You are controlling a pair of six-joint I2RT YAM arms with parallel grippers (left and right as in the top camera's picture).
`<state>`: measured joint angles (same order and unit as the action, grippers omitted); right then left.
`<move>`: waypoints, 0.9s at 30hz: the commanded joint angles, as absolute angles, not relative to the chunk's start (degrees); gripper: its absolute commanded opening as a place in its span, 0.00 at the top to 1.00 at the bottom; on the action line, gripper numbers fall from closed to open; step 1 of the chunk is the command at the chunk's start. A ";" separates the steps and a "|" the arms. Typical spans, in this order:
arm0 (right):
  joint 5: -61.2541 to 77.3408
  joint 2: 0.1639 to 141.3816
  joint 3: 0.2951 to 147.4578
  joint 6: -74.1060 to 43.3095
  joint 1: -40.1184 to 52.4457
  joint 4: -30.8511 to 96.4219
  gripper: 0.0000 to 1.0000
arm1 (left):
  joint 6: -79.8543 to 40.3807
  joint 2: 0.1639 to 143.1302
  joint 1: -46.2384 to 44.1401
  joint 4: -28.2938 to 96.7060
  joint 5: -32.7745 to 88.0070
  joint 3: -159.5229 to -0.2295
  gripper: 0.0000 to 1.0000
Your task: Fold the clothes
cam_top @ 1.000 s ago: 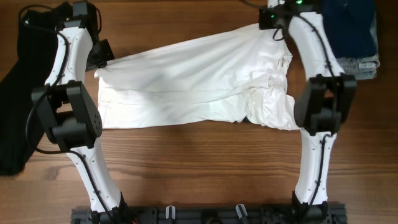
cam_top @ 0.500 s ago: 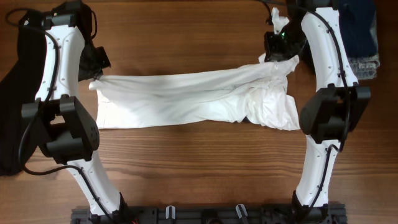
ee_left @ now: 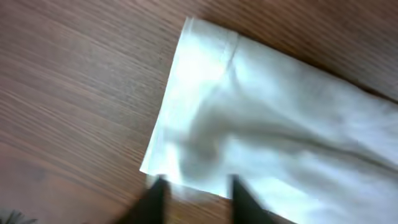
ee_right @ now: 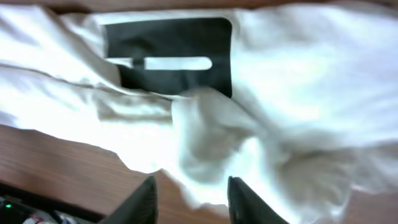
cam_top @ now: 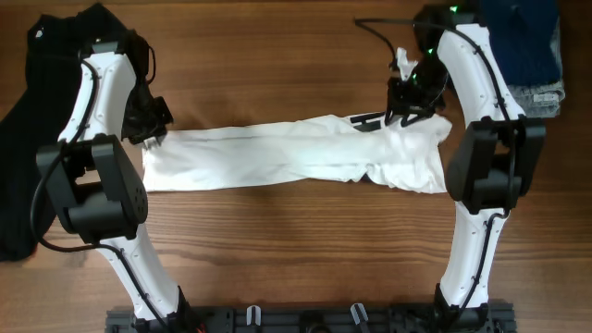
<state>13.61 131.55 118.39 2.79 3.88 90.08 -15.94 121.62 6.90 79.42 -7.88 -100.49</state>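
The clothes, a white T-shirt [cam_top: 277, 157], lie folded into a long narrow band across the table. Black lettering [cam_top: 370, 121] shows on its upper right part. My left gripper [cam_top: 153, 129] is at the band's left end. In the left wrist view it [ee_left: 196, 186] stands open just off the shirt's corner [ee_left: 186, 112], with nothing between its fingers. My right gripper [cam_top: 407, 97] is over the bunched right end. In the right wrist view it [ee_right: 189, 186] is open above crumpled fabric [ee_right: 211, 137], near a black print block [ee_right: 168, 56].
A long black garment [cam_top: 28, 139] lies along the left edge, under the left arm. Folded navy-blue [cam_top: 527, 42] and pale denim [cam_top: 541, 97] pieces sit at the back right corner. A black rail [cam_top: 305, 319] runs along the front edge.
Both grippers drew the shirt's far edge toward the front, narrowing it into a band, then opened and let go. The black lettering now shows.
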 commanded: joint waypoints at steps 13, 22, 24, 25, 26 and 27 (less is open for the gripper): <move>18.46 128.95 125.05 7.03 4.16 83.74 0.26 | -10.85 120.84 8.88 76.69 -6.17 -99.31 0.07; 27.07 128.35 125.29 13.58 4.71 82.06 0.20 | -1.67 120.99 11.16 72.55 -1.04 -99.20 0.00; 27.07 128.35 125.29 13.58 5.02 81.45 0.20 | 0.43 121.78 11.40 72.20 -0.14 -99.20 0.01; 27.07 128.35 125.29 13.61 5.08 81.19 0.20 | 1.72 122.21 11.42 72.16 0.91 -98.83 0.01; 27.07 128.35 125.29 13.56 5.08 81.03 0.20 | 2.92 122.45 11.42 71.92 1.85 -98.08 0.02; 27.07 128.35 125.29 13.56 5.08 80.99 0.20 | 4.10 122.63 11.42 71.24 2.85 -96.62 0.03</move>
<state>25.28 130.26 123.92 12.12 4.71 81.36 -1.61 121.64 11.00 72.23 -1.26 -99.57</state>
